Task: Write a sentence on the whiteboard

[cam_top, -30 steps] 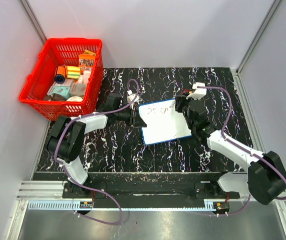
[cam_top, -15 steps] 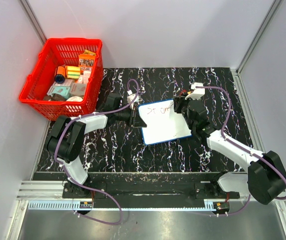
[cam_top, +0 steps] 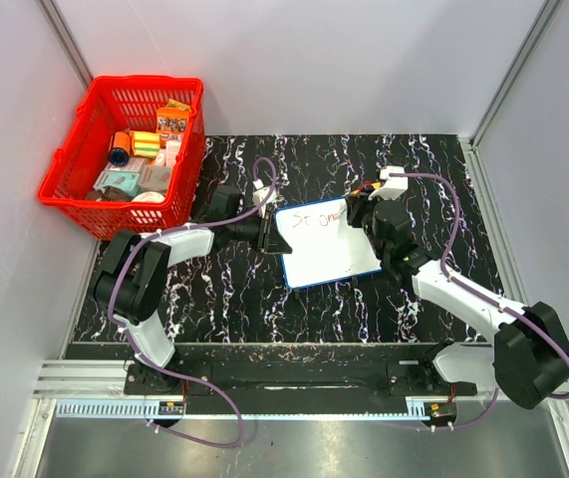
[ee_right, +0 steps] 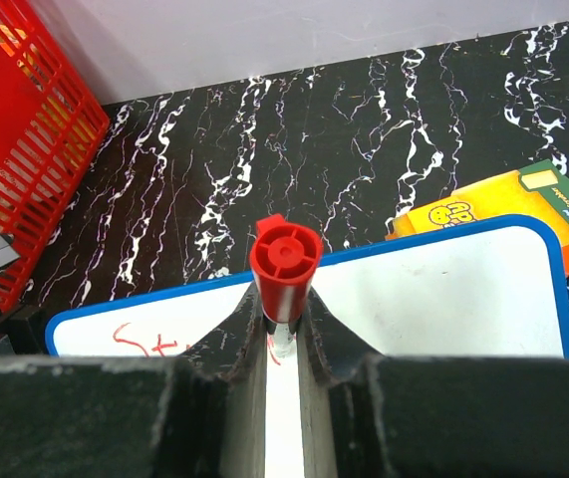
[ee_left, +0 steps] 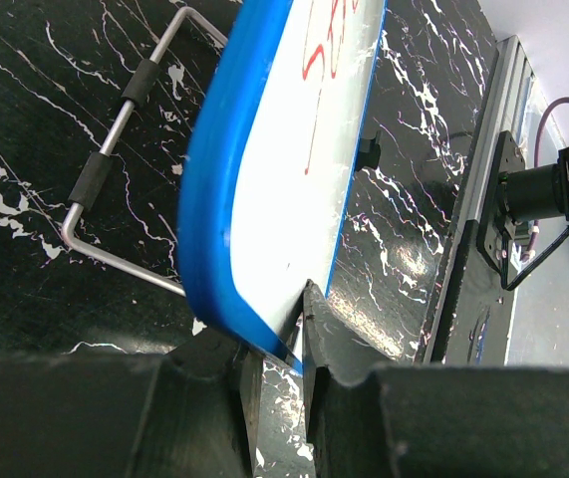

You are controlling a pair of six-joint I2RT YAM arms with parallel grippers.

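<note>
Presently one whiteboard [cam_top: 329, 249] bears one sentence [cam_top: 320, 217] line; left gripper [ee_left: 282, 360] pinches its edge, right gripper [ee_right: 284, 334] clamps one marker [ee_right: 286, 259].

Sentence [ee_right: 142, 342] partly behind the marker [ee_right: 286, 255], partly legible from above.

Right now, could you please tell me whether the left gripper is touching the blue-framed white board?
Touching. The left wrist view shows the left gripper pinching the edge of the blue-framed white whiteboard, one finger on each face.
</note>
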